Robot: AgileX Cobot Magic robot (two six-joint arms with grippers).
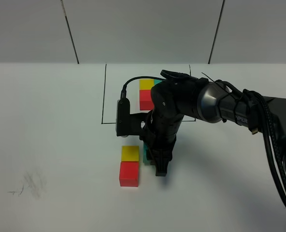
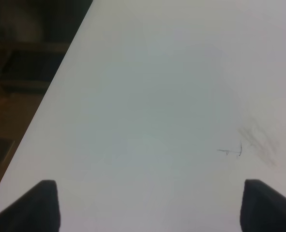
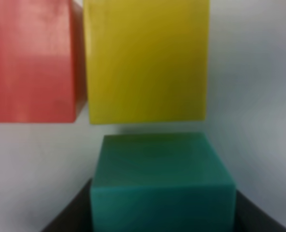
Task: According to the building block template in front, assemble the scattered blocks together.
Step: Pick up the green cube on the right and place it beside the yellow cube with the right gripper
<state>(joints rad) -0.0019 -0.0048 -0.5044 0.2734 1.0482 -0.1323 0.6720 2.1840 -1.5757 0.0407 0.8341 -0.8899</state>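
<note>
The building block template, a yellow cube over a red one with a teal sliver beside, sits inside a thin black frame, partly hidden by my right arm. Of the scattered blocks, the yellow cube touches the red cube. The teal cube lies just right of the yellow one, a narrow gap apart. My right gripper is shut on the teal cube. My left gripper hangs open over bare table.
A grey pencil smudge marks the white table at the front left. The table's left edge drops to a dark floor. The right arm's cables trail along the right side.
</note>
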